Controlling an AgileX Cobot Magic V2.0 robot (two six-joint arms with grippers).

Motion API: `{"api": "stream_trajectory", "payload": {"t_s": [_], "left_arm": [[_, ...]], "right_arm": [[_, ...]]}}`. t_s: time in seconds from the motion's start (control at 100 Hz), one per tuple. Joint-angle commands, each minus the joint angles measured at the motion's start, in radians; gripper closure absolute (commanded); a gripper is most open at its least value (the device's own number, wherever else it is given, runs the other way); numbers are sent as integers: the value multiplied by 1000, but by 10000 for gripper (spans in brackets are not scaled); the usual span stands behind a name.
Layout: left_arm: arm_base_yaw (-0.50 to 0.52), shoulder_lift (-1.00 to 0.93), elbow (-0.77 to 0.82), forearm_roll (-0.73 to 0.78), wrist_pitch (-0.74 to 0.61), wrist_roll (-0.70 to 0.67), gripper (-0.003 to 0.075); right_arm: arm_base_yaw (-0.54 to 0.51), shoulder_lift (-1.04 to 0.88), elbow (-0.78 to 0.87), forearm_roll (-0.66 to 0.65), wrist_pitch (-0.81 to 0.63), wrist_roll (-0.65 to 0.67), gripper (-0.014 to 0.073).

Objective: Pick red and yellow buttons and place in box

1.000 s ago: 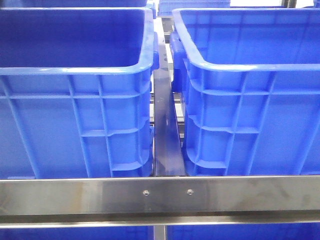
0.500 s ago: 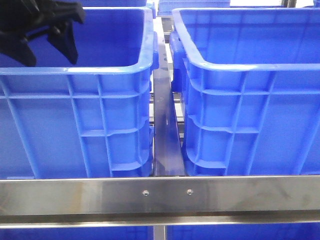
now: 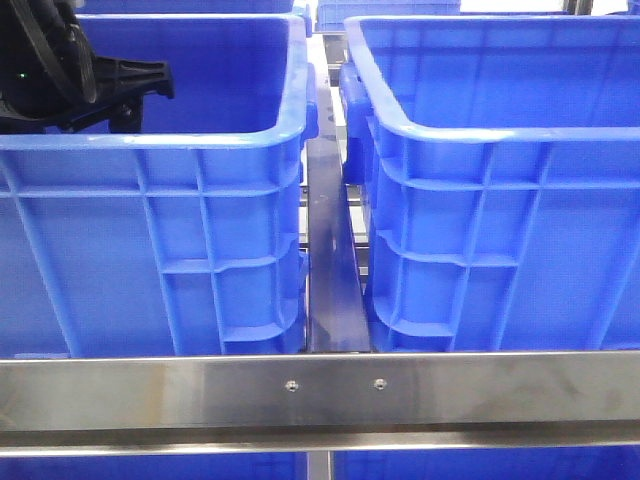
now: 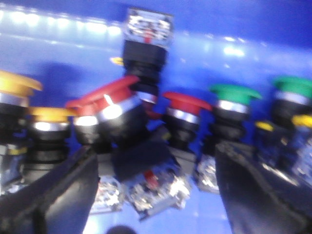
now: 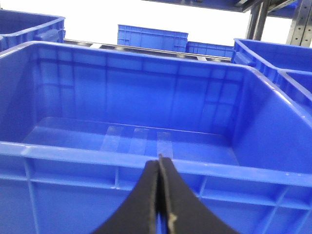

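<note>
The left wrist view, blurred, shows mushroom-head buttons on the floor of the left blue bin (image 3: 150,140). A tilted red button (image 4: 109,95) and an upright red button (image 4: 185,101) lie between my left fingers. Yellow buttons (image 4: 17,83) (image 4: 48,114) stand beside them. My left gripper (image 4: 155,152) is open just above the pile, holding nothing; in the front view the left gripper (image 3: 110,95) dips behind the bin's rim. My right gripper (image 5: 160,163) is shut on nothing, outside the near wall of the empty blue box (image 5: 146,161), which stands at the right (image 3: 480,130).
Green buttons (image 4: 234,92) (image 4: 292,85) stand on the other side of the red ones. One black button (image 4: 146,44) leans with its contact block up. A steel rail (image 3: 330,390) crosses in front of both bins, and a narrow gap (image 3: 330,260) separates them. More blue bins (image 5: 151,36) stand behind.
My left arm has come into the front view from the upper left and lowered into the left bin. The right side looks the same.
</note>
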Motion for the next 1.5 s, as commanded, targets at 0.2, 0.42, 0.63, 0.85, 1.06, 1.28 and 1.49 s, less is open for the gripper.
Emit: {"api": "stream_trajectory", "payload": {"t_s": [0.2, 0.42, 0.63, 0.85, 1.06, 1.28, 1.49], "left_arm": [[-7, 18, -32, 57, -43, -81, 259], [-7, 41, -32, 66, -72, -91, 260], [-7, 43, -32, 66, -81, -92, 402], [-5, 43, -32, 72, -77, -92, 738], [-22, -23, -32, 72, -49, -17, 739], [-67, -185, -32, 72, 72, 183, 739], [-130, -367, -32, 44, 163, 340, 739]], "right_arm": [[0, -21, 0, -8, -81, -2, 662], [0, -21, 0, -8, -81, -2, 662], [0, -21, 0, -8, -81, -2, 662], [0, -21, 0, -8, -81, -2, 662], [0, -21, 0, -8, -81, -2, 662], [0, -21, 0, -8, -81, -2, 662], [0, -21, 0, -8, -81, -2, 662]]}}
